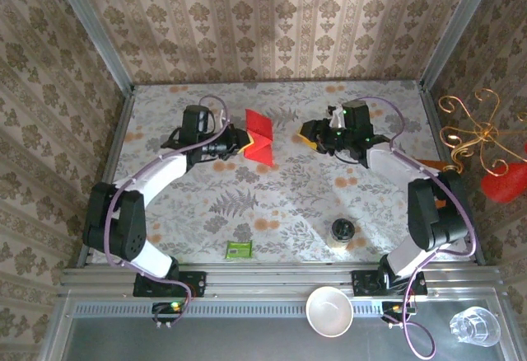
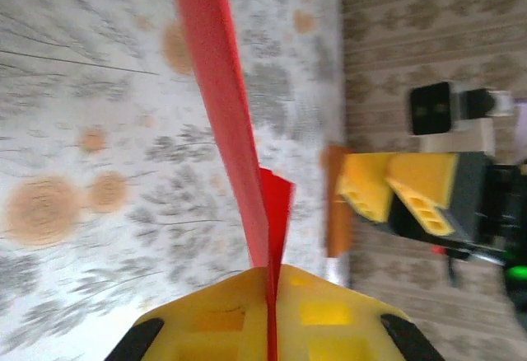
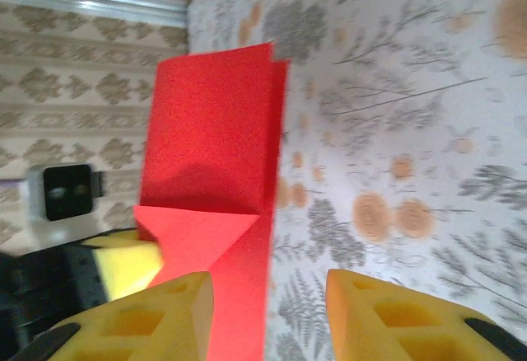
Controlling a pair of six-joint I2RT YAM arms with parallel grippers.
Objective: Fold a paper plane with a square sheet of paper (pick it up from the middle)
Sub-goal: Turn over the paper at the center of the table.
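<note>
So the square sheet of paper (image 1: pixel 260 136) is creased smaller, bright red, with a triangular flap under a wider panel, and it's up on edge over the far middle of the table (image 1: pixel 272 204). Can't tell if its lower edge touches the fern-and-flower print tabletop. Damask wallpaper (image 1: pixel 272 23) boxes the table in on three sides. A small green packet (image 1: pixel 239 250) and a little jar (image 1: pixel 342 232) sit near the front, and a white bowl (image 1: pixel 329 311) and a clear glass (image 1: pixel 473 325) sit on the metal ledge by the arm bases. The left gripper (image 2: pixel 270 283) has its yellow fingers pressed together on the paper's left edge. The right gripper (image 3: pixel 268 295) is spread apart just to the paper's right, facing it, not gripping anything.
</note>
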